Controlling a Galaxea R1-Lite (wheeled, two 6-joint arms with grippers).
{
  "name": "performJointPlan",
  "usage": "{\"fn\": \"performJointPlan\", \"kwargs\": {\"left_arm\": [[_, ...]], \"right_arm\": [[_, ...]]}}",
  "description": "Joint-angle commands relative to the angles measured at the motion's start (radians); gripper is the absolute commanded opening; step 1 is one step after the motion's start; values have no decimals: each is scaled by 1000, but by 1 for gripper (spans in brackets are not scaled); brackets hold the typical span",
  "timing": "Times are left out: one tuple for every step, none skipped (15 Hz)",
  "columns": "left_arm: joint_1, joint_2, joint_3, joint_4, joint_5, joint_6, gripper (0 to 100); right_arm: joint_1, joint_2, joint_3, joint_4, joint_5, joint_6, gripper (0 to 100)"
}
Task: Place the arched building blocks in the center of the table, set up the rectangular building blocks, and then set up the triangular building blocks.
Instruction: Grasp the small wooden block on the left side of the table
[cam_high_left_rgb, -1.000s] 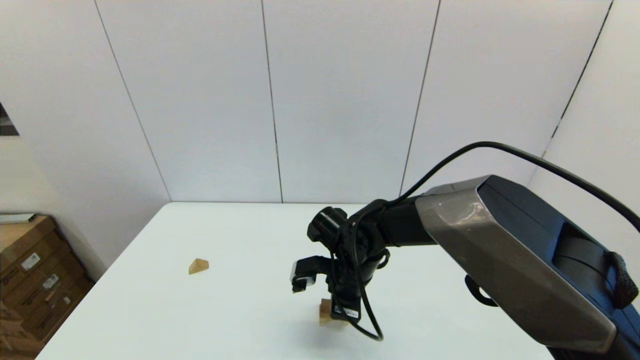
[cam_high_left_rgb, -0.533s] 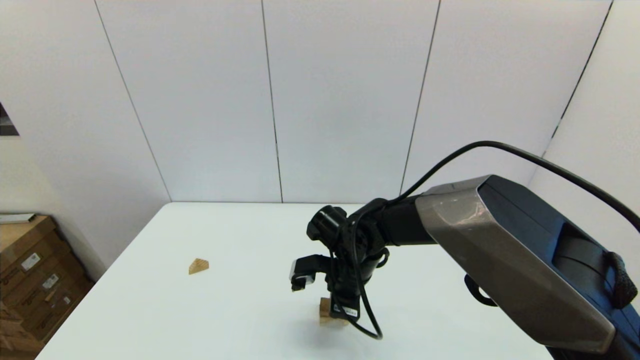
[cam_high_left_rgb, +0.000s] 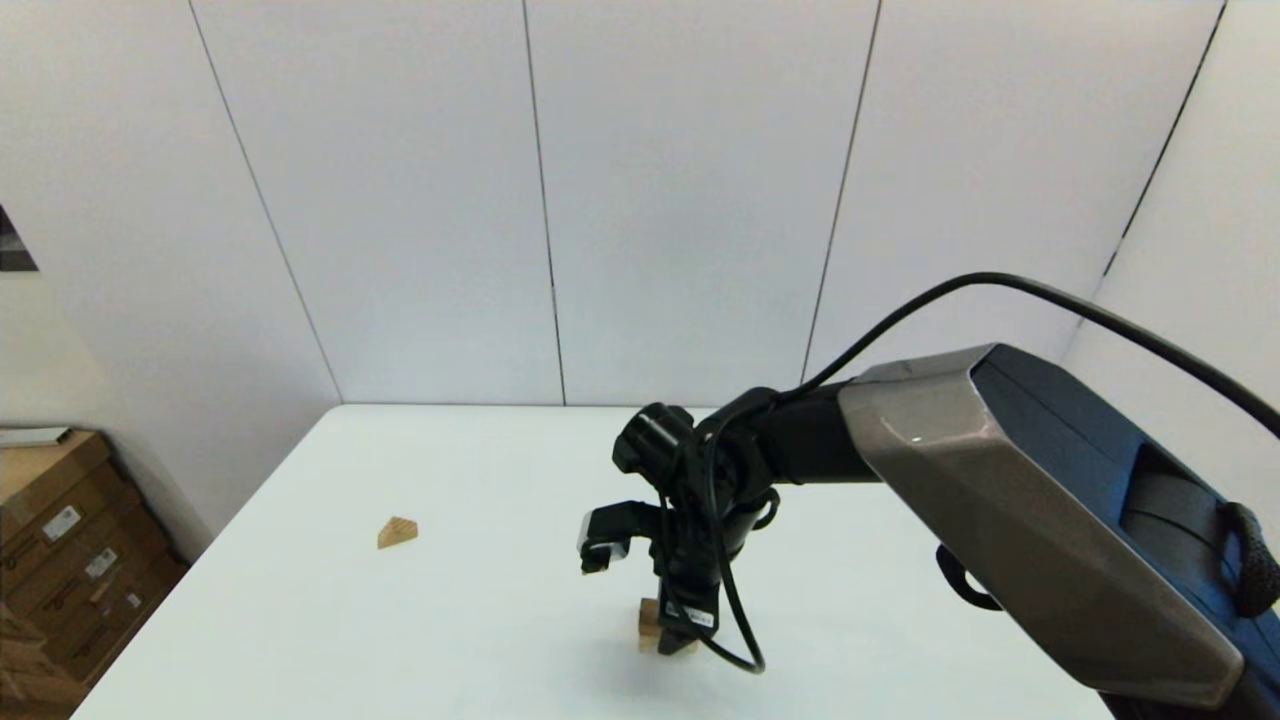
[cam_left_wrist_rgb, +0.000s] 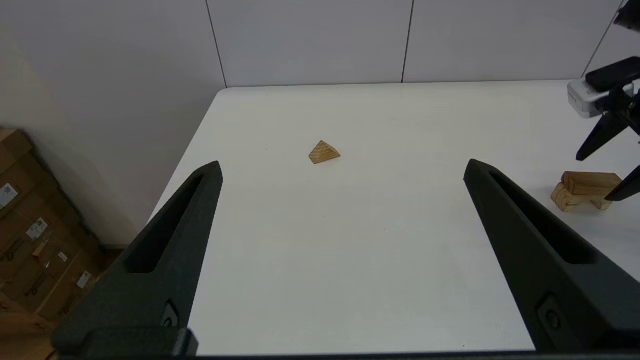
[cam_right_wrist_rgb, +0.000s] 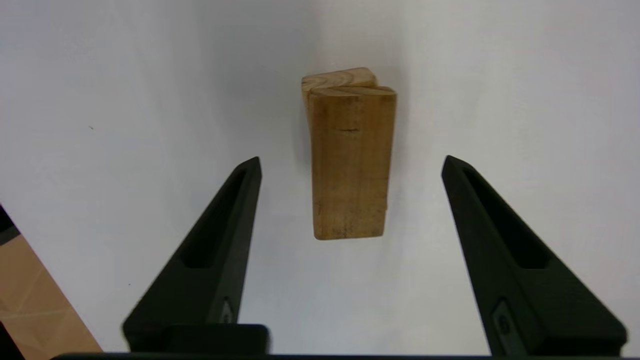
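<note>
In the middle of the white table (cam_high_left_rgb: 450, 620) the rectangular building block (cam_right_wrist_rgb: 350, 170), a flat tan slab, lies on top of the arched building block (cam_right_wrist_rgb: 337, 80). My right gripper (cam_right_wrist_rgb: 351, 160) hangs straight above this stack, open, its fingers apart on either side of the slab and not touching it. In the head view the wrist hides most of the stack (cam_high_left_rgb: 650, 625) under the right gripper (cam_high_left_rgb: 680, 635). The triangular building block (cam_high_left_rgb: 397, 532) sits alone near the table's left side. My left gripper (cam_left_wrist_rgb: 342, 164) is open, held back from the triangular block (cam_left_wrist_rgb: 324, 152).
Cardboard boxes (cam_high_left_rgb: 60, 560) stand on the floor beyond the table's left edge. White wall panels close off the far side. My right arm's cable loops down beside the stack (cam_left_wrist_rgb: 585, 190).
My right arm has risen slightly above the stack. The blocks have not moved.
</note>
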Motion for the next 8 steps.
{"fn": "performJointPlan", "kwargs": {"left_arm": [[0, 1, 0, 0, 0, 0, 100], [0, 1, 0, 0, 0, 0, 100], [0, 1, 0, 0, 0, 0, 100], [0, 1, 0, 0, 0, 0, 100], [0, 1, 0, 0, 0, 0, 100], [0, 1, 0, 0, 0, 0, 100], [0, 1, 0, 0, 0, 0, 100], [0, 1, 0, 0, 0, 0, 100]], "right_arm": [[-5, -126, -24, 61, 6, 91, 100], [-15, -175, -25, 89, 6, 114, 100], [-25, -233, -24, 127, 6, 134, 100], [-38, -293, -22, 181, 5, 150, 100], [-56, -379, -17, 249, 5, 153, 100], [-67, -458, -7, 287, 5, 177, 100], [-67, -544, 16, 308, 3, 233, 100], [-68, -618, 45, 308, 0, 291, 100]]}}
